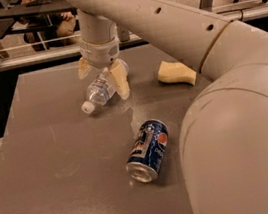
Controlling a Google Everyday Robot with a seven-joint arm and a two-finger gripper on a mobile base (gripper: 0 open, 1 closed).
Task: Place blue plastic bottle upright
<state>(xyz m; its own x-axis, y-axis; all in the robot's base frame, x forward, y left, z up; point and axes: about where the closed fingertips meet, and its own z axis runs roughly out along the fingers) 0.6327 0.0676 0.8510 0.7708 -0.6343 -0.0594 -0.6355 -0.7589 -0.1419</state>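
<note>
Blue plastic bottle: lying on its side on the worktop, towards the far edge and left of centre, directly beneath my end effector
Bottle's long axis: runs diagonally, white screw cap at the near-left end, base at the far-right end; it is flat on the surface, not upright
Bottle's make: clear, ribbed plastic with a rounded shoulder; a pale label wraps the middle, partly hidden behind my finger
End effector: reaching down from above with its two fingers spread, one on each side of the bottle's body across its long axis; it looks open, and I cannot tell whether either pad touches the plastic
Fingers: beige, wedge-shaped and matte, the right one in front of the bottle, the left one behind it
My arm: smooth white casing, thick and rounded, filling the right side of the view
Pepsi can: glossy blue metal cylinder on its side, nearer the camera and well apart from the bottle, silver end facing near-left
Yellow sponge: soft, curved block lying to the right of the bottle, apart from it
Worktop: flat grey surface with a dull sheen and faint scuffs
</note>
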